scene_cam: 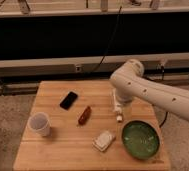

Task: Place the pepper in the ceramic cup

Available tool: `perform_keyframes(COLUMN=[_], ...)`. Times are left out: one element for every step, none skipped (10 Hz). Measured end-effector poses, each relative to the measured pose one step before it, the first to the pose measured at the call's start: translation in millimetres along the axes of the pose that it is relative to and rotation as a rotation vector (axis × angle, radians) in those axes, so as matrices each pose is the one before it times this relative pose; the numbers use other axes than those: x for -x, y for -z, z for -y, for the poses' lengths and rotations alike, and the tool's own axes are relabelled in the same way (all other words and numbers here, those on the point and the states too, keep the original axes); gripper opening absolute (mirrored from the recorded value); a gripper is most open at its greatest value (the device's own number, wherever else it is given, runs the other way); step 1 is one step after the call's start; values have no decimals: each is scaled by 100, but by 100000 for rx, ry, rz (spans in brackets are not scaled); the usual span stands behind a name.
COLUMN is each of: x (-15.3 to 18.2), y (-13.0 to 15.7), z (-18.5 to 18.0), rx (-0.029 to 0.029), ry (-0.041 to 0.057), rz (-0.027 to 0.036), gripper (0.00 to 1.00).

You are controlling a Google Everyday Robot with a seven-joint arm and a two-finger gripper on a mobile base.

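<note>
The pepper [84,114], small, slender and dark red-brown, lies on the wooden table [63,152] near its middle. The ceramic cup [40,123], plain white, stands upright at the table's left, apart from the pepper. My white arm [153,97] reaches in from the right. The gripper [119,103] hangs at its end over the table, to the right of the pepper and not touching it. The cup looks empty.
A black phone [68,100] lies just behind and left of the pepper. A green bowl [140,139] sits at the front right. A small white packet [103,140] lies left of the bowl. A narrow white object [118,115] lies under the gripper.
</note>
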Motion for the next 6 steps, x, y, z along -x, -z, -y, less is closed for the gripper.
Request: perform_keyframes(x=[1024,1001,410,155,505,1254], y=[-466,-375,-173,-182,-22,-52], z=[321,418,293,18,248,640], rx=[-645,-579,-750,-276,-499,-615], ry=[2822,2908,2186,2069,2184,3804], rz=[-416,-347,-474,-486,-242,323], gripper=[80,80,80,80,80,80])
